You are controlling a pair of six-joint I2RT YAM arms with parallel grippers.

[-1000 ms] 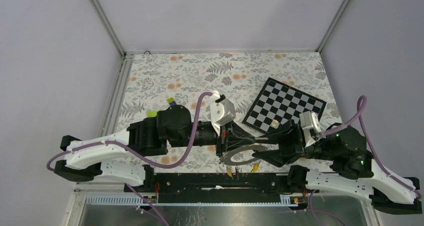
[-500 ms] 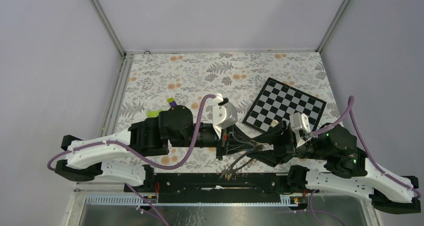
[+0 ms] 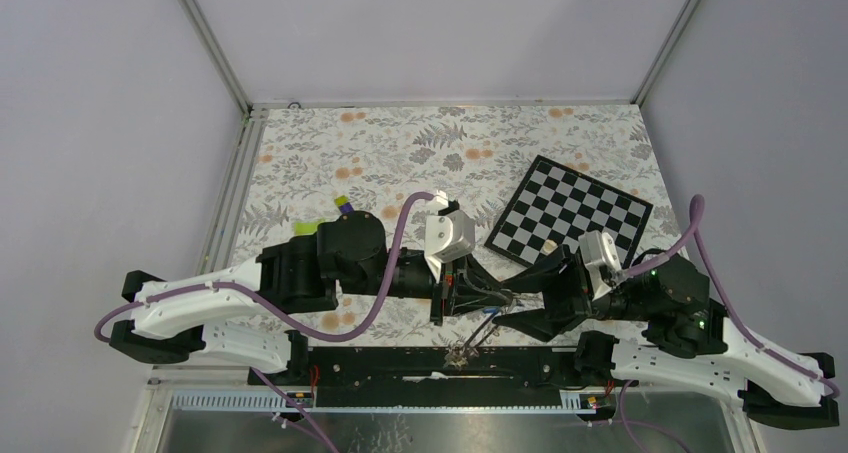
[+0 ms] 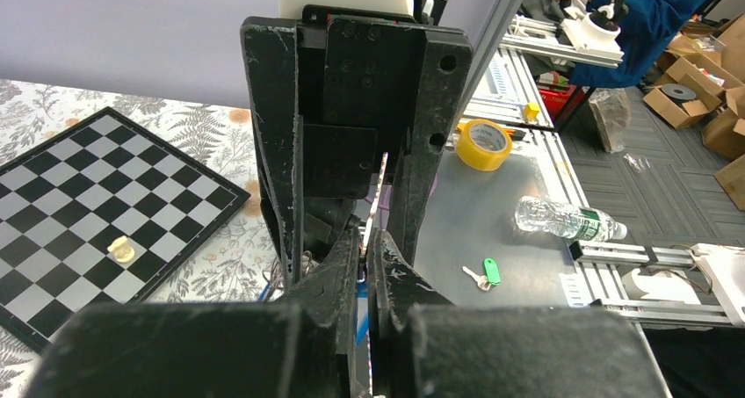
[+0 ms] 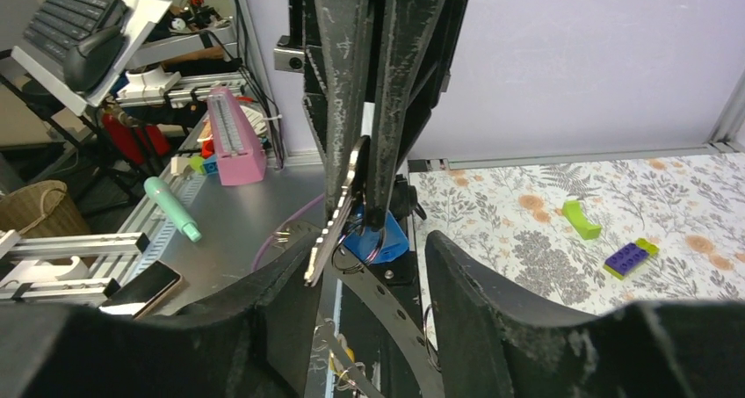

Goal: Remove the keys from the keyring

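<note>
Grey keyring (image 5: pixel 338 206) clamped edge-on by the level left gripper (image 4: pixel 369 240); the facing right gripper (image 5: pixel 367 256) stands apart-jawed

Left black two-finger gripper (image 3: pixel 498 296) pinched on flat grey metal keyring (image 5: pixel 338 210). Right black gripper (image 3: pixel 513 302) faces it, jaws apart.

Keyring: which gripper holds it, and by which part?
The left gripper pinches the keyring by its rim; the right gripper is open, holding nothing.

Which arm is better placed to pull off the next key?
Right, probably. The left tool is shut on the keyring, holding it on edge; the right tool is open, straddling the blue key tag.
</note>
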